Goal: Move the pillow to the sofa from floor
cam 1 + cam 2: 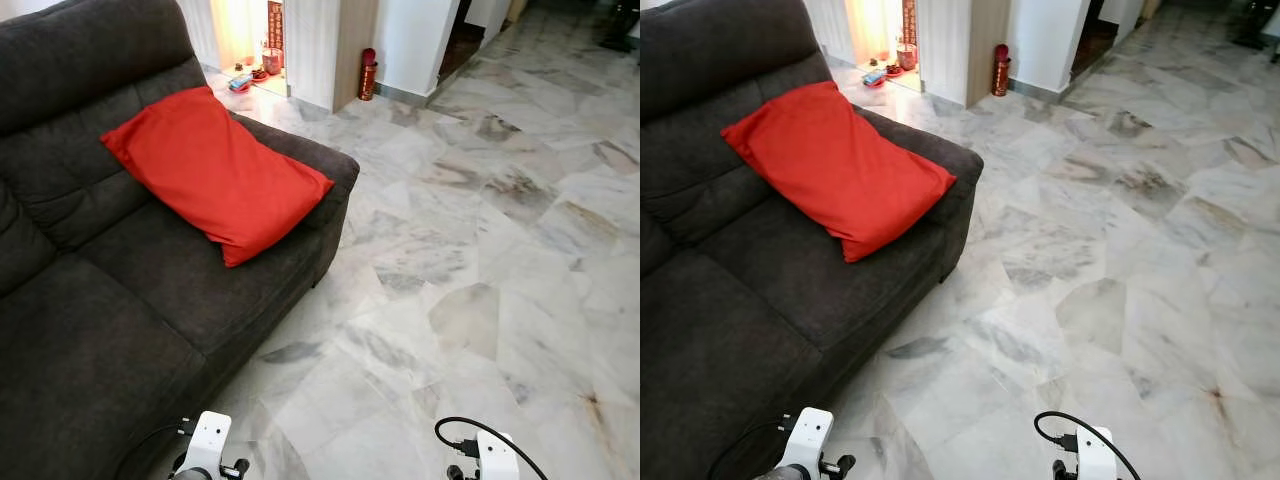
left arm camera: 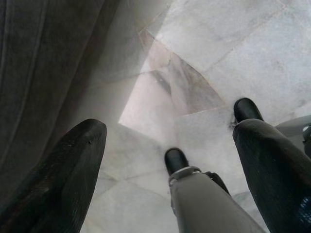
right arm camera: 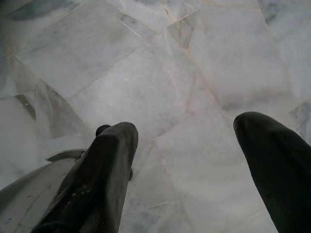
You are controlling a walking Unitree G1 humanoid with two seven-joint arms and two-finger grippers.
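Red pillow (image 1: 215,172), charcoal sofa (image 1: 90,330)

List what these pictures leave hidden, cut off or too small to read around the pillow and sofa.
- Sofa: its left part and top of the backrest are cut off by the eye views' edges.
- Red pillow: its underside is hidden where it lies against the seat and armrest.
- Small items by the doorway: too small to identify.
- Red cylinder at the wall: too small to say what it is.
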